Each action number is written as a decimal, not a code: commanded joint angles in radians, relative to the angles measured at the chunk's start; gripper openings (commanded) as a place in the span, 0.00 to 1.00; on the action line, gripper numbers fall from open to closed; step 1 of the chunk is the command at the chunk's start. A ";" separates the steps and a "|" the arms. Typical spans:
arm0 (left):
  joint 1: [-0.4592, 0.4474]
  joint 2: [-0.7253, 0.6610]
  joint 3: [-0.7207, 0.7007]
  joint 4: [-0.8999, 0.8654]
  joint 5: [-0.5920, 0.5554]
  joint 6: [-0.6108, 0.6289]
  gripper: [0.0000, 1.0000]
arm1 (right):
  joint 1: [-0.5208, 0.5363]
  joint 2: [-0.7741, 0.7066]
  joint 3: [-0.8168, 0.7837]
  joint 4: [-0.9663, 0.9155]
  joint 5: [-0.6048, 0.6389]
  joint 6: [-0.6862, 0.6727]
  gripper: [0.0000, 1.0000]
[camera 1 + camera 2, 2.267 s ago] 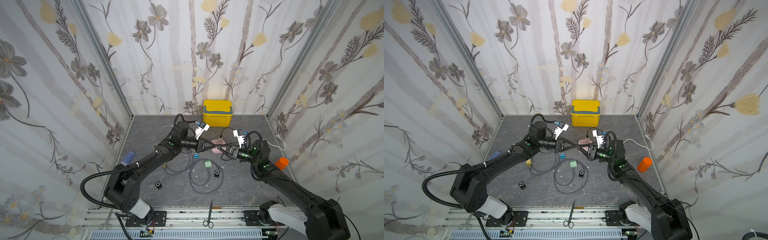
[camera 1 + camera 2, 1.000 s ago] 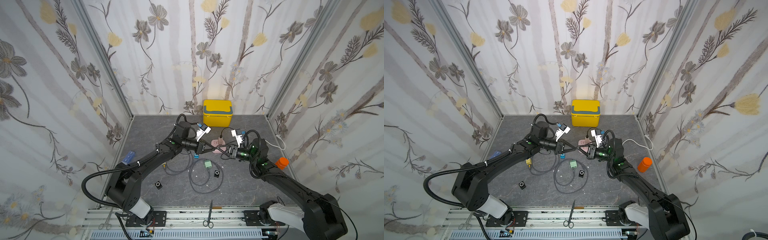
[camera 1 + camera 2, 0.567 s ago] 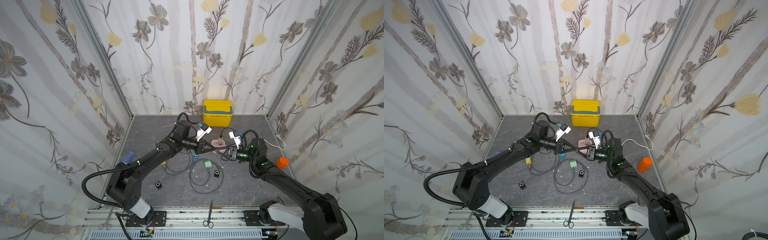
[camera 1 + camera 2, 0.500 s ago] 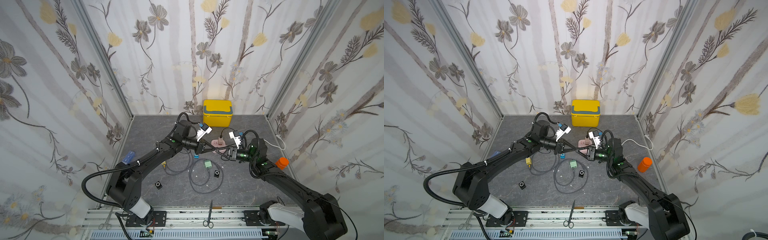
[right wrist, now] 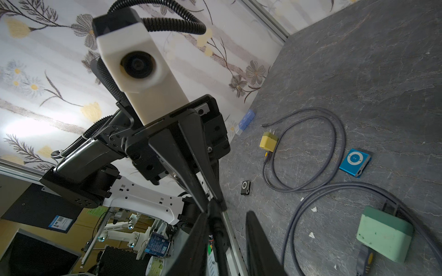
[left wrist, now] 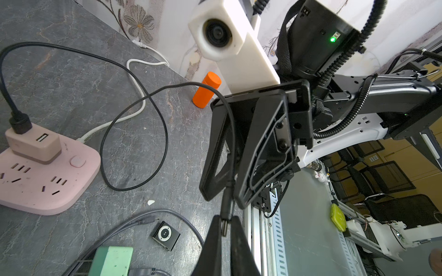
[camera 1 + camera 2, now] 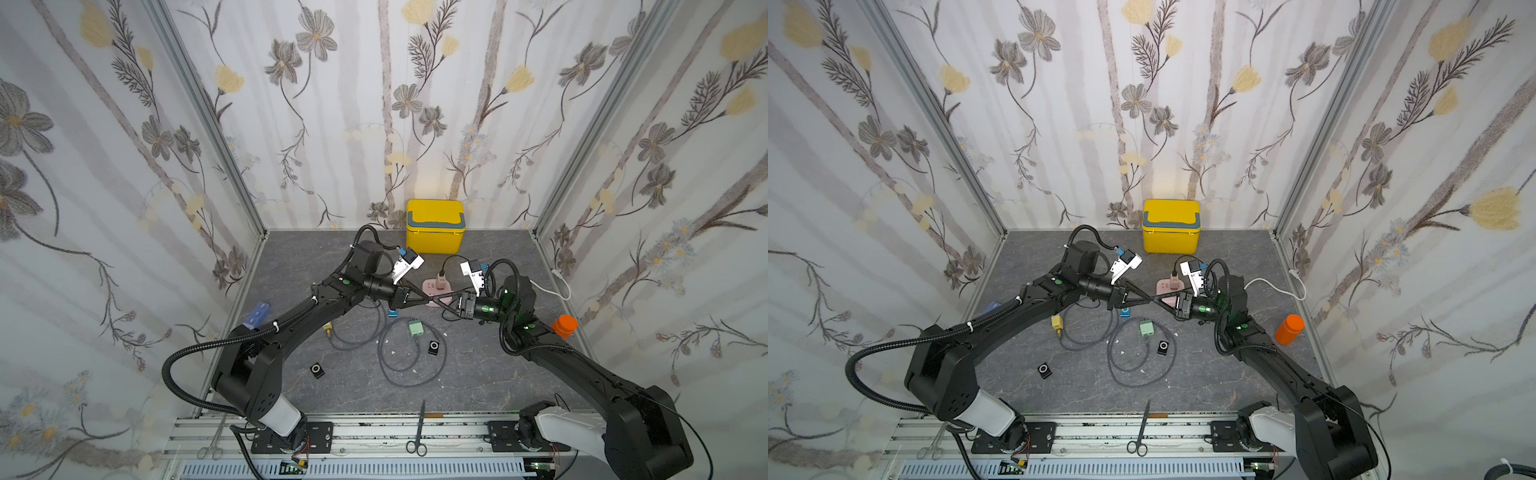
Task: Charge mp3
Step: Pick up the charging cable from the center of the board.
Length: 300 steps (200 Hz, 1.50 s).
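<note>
A black charging cable runs from a pink charger on the pink power strip. Above the table's middle, my left gripper is shut on the cable's plug end. My right gripper meets it tip to tip and stands open; the cable lies against one finger. In both top views the two grippers cross in front of the strip. A blue mp3 lies below the left gripper. Two black mp3 players lie nearer the front.
A yellow box stands at the back wall and an orange bottle at the right edge. Grey cables loop around a green adapter and a yellow adapter. Scissors lie on the front rail.
My right gripper's jaws have narrowed around the cable. The left gripper has stayed shut on the plug end, and both arms have barely moved.
</note>
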 commanded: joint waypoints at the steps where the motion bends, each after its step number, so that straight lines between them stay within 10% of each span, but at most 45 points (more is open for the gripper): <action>1: -0.001 0.001 0.009 -0.007 0.032 0.019 0.00 | 0.001 0.001 -0.002 0.054 -0.026 0.013 0.23; 151: -0.016 0.018 0.029 -0.004 -0.002 0.006 0.00 | 0.002 -0.022 -0.015 0.020 -0.088 -0.038 0.03; 180: -0.012 0.011 0.019 0.037 -0.032 -0.040 0.36 | 0.001 -0.038 -0.018 0.013 -0.077 -0.048 0.00; 219: -0.001 -0.055 -0.029 0.054 -0.056 -0.066 0.46 | -0.019 -0.053 -0.009 -0.039 0.004 -0.085 0.00; 300: -0.169 -0.035 0.046 -0.327 -0.691 -0.125 0.44 | -0.163 -0.007 0.044 -0.427 0.370 -0.209 0.00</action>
